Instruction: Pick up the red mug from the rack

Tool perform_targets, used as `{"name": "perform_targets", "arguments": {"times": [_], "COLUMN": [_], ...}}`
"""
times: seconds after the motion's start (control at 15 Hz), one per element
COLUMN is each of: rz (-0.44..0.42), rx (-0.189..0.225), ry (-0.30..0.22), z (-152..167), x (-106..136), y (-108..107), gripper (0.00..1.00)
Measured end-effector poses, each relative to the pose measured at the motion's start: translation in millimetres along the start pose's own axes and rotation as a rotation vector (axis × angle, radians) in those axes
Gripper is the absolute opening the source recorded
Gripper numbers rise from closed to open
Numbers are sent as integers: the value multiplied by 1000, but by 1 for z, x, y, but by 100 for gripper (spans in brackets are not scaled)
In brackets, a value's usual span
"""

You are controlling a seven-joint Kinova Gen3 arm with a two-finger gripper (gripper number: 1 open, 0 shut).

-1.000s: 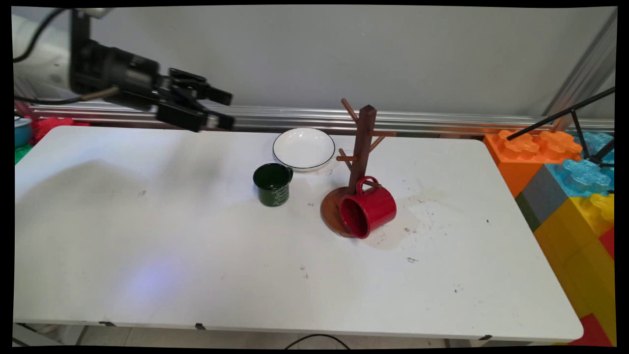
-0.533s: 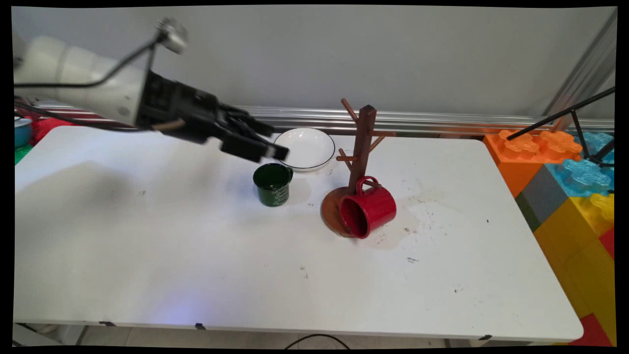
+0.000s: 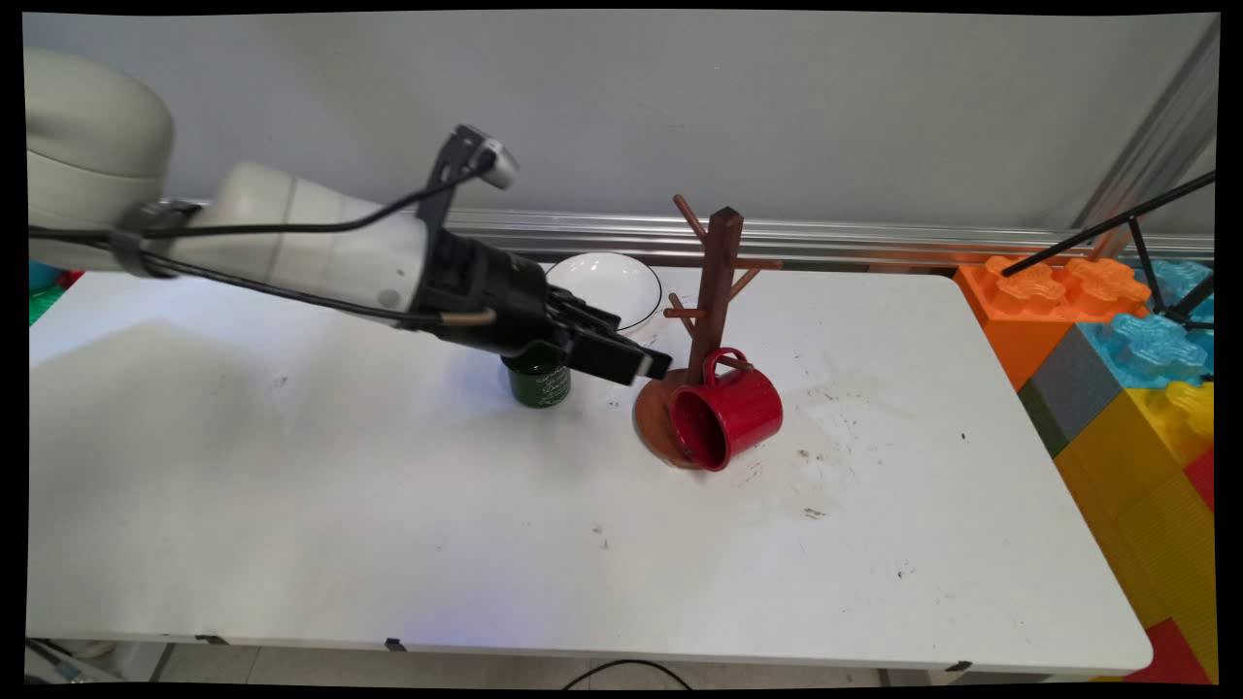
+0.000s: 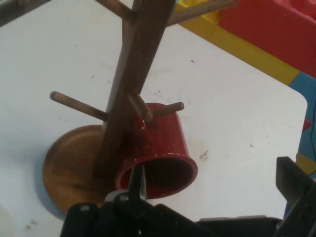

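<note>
My gripper [image 3: 636, 349] reaches in from the left, well above the table, and is open with nothing between its fingers. It is closest to a red mug [image 3: 733, 413] that hangs tilted by its handle on a low peg of a brown wooden mug tree [image 3: 719, 282], its mouth facing the near left. In the hand view the gripper [image 4: 215, 173] points at the red mug [image 4: 163, 143] and the mug tree [image 4: 133, 74], a short way off. A dark green mug [image 3: 539, 386] stands upright just behind the gripper's body, partly hidden by it.
A white plate [image 3: 621, 282] with a dark rim lies behind the green mug, near the table's back edge. Big coloured blocks [image 3: 1117, 359] are stacked off the right end of the white table [image 3: 388, 505], with a black rod [image 3: 1107, 228] slanting above them.
The arm has swung from the upper left down and to the right, past the plate and over the green mug, ending close to the mug tree's base. The mugs and plate have not moved.
</note>
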Motion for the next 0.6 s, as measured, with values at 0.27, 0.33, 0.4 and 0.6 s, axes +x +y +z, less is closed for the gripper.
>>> {"name": "perform_targets", "arguments": {"times": [0.27, 0.33, 0.4, 0.6], "rz": [-52, -58, -68, -93], "rx": [28, 33, 38, 47], "ry": [-27, -31, -37, -53], "z": [23, 26, 31, 43], "x": [-9, -10, -13, -18], "y": [19, 21, 24, 33], "gripper": [100, 100, 100, 100]}}
